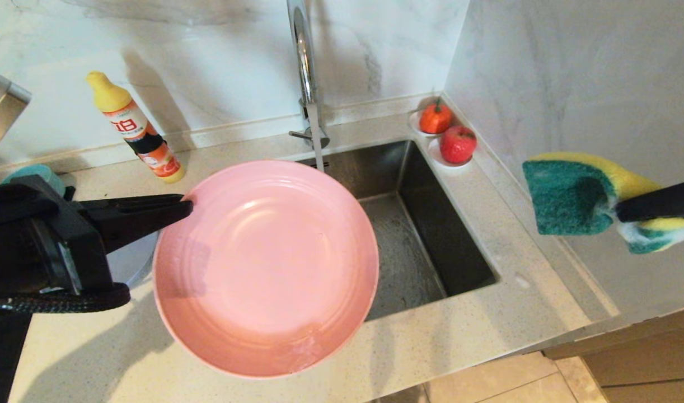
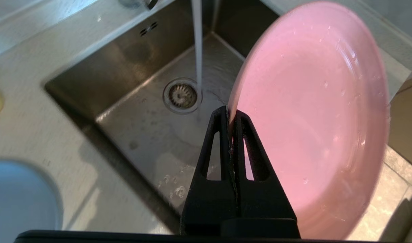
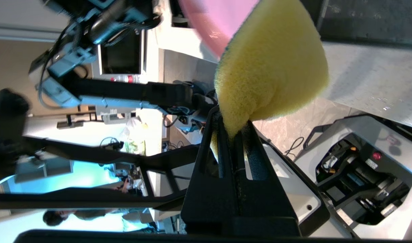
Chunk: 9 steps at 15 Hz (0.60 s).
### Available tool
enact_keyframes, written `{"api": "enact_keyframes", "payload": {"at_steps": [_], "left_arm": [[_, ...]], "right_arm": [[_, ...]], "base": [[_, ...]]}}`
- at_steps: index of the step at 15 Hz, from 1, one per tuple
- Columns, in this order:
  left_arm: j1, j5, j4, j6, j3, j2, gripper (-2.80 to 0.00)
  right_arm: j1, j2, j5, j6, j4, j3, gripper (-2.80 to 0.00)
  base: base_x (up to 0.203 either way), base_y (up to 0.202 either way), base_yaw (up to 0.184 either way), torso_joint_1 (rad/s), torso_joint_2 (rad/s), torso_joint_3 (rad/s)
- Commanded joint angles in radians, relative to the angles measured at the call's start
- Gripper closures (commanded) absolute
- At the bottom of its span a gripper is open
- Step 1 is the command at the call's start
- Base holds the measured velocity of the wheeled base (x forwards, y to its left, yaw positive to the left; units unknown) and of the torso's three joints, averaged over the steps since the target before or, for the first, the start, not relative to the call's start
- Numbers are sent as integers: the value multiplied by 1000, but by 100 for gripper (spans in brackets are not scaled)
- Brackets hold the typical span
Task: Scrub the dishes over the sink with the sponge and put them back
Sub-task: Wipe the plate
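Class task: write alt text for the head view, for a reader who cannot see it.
The left claw grips a pink plate by its rim over a steel sink with the tap running. At right, the right claw pinches a yellow-green sponge.

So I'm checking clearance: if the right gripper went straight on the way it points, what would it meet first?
Probably the pink plate, held by the left gripper; the right gripper points its sponge that way, though depth is unclear.

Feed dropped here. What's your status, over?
Left hand shut on pink plate rim, above sink. Right hand shut on sponge, clear of plate. Tap running.
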Motion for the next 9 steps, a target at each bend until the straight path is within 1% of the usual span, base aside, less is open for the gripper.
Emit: {"api": "enact_keyframes", "payload": {"at_steps": [1, 3, 5, 7, 9], "left_arm": [[-28, 5, -4, 3, -36, 78, 0], [-58, 10, -5, 2, -87, 133, 0], [-91, 42, -18, 0, -118, 189, 0], [-114, 97, -109, -1, -128, 237, 0], [-122, 137, -151, -2, -140, 271, 0]], "right_arm": [[20, 41, 4, 2, 37, -53, 0], [55, 89, 5, 2, 49, -73, 0], [84, 148, 2, 4, 52, -117, 0], [118, 213, -2, 4, 58, -175, 0], [153, 280, -29, 4, 83, -235, 0]], "base": [[0, 0, 0, 0, 0, 0], [0, 0, 0, 0, 0, 0], [0, 0, 0, 0, 0, 0], [0, 0, 0, 0, 0, 0], [0, 0, 0, 0, 0, 0]]}}
